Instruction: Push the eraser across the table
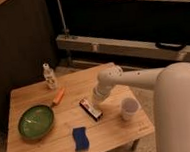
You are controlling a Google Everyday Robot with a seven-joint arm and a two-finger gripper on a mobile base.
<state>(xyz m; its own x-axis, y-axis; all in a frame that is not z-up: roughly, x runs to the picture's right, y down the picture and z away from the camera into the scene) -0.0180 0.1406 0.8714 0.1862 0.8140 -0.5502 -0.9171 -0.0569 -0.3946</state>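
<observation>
The eraser (91,109), a slim dark bar with a whitish top and reddish edge, lies slantwise near the middle of the light wooden table (35,96). My gripper (95,104) reaches down from the white arm and sits shut right at the eraser's far right side, touching or almost touching it. The arm's wrist hides the fingertips themselves.
A green pan with an orange handle sits at the table's left, a small bottle (49,77) behind it. A blue block (80,138) lies near the front edge, and a white cup (129,108) stands right of the eraser.
</observation>
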